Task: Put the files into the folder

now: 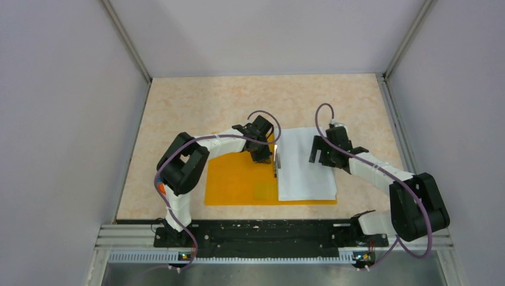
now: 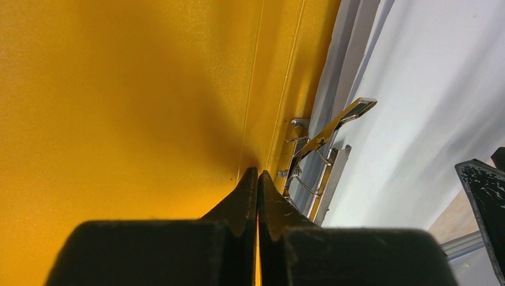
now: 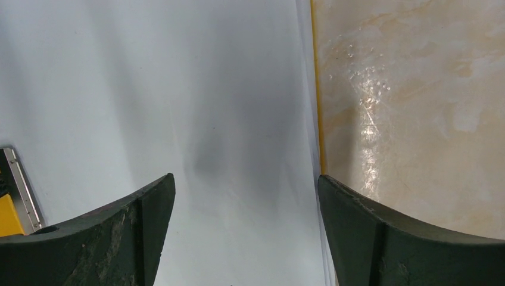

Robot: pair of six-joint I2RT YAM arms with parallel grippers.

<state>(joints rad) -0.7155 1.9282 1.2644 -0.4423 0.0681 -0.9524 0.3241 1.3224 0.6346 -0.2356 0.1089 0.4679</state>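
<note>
Overhead view: a flat translucent orange plastic folder lies open at frame centre on a beige marbled table. Stacked white paper sheets cover its right half, their right edge almost flush with the folder's rim. The left gripper, fingers pressed together, touches the orange leaf beside the centre crease, next to a raised silver metal spring clip. The right gripper, fingers spread apart, hovers low over the paper. Likely risks: the lifted clip lever could snag a finger or crease the sheets, and dragging could push paper past the narrow right rim. Bare table lies toward the frame's top and right, while only the left arm crowds the spine
</note>
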